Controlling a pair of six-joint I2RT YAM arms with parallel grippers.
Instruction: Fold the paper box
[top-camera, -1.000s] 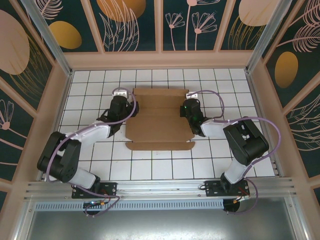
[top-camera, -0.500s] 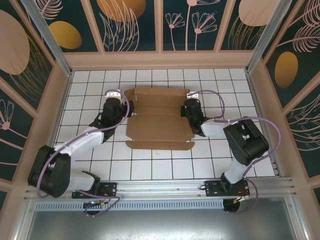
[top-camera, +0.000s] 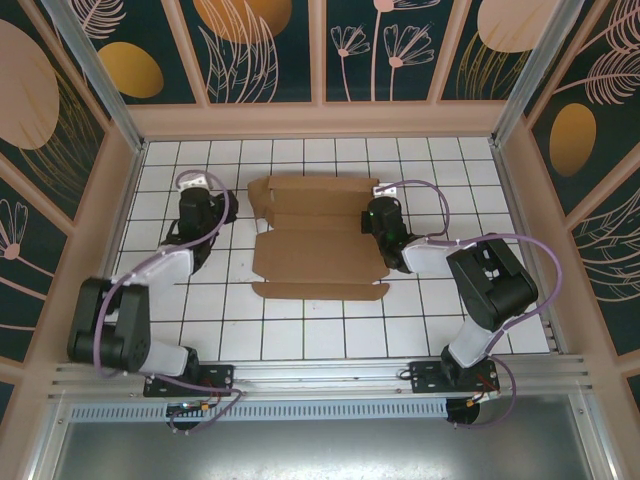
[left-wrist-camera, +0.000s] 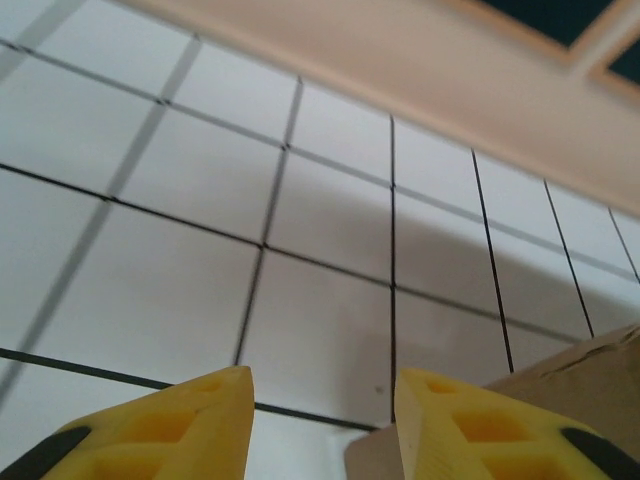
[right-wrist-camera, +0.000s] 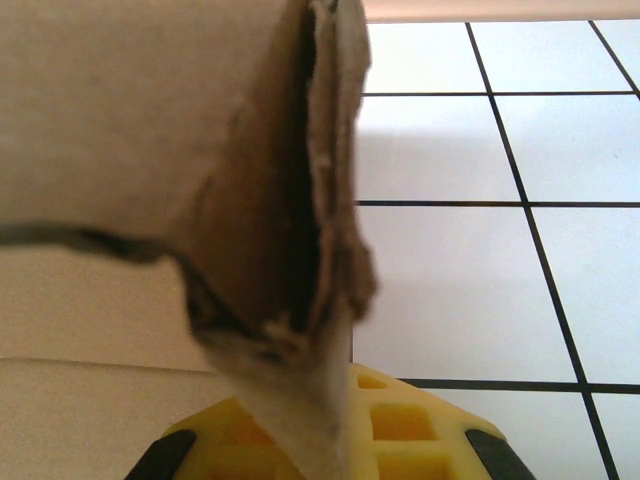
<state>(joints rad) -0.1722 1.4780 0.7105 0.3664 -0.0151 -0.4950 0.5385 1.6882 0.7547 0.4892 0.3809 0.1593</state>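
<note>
Brown cardboard sits mid-table: the paper box (top-camera: 315, 240) lies mostly flat on the white tiled table (top-camera: 470, 170), its near flap strip running side to side. Over on the right, the right gripper (top-camera: 378, 208) is clamped on the raised right-hand flap, cardboard pinched between its yellow fingers (right-wrist-camera: 400, 430), so that side looks anchored. The left gripper (left-wrist-camera: 318, 385) hangs off to the left of the sheet and apart from it. Its jaws are partway open with bare tile between them and nothing held, and a cardboard corner pokes into its wrist view at lower right. So the box lies to the right of the free tool, and the left arm is the nearer one for the left flap. There is open tile on the left and toward the far side; the wooden rim (top-camera: 320, 120) behind is the limit to mind.
</note>
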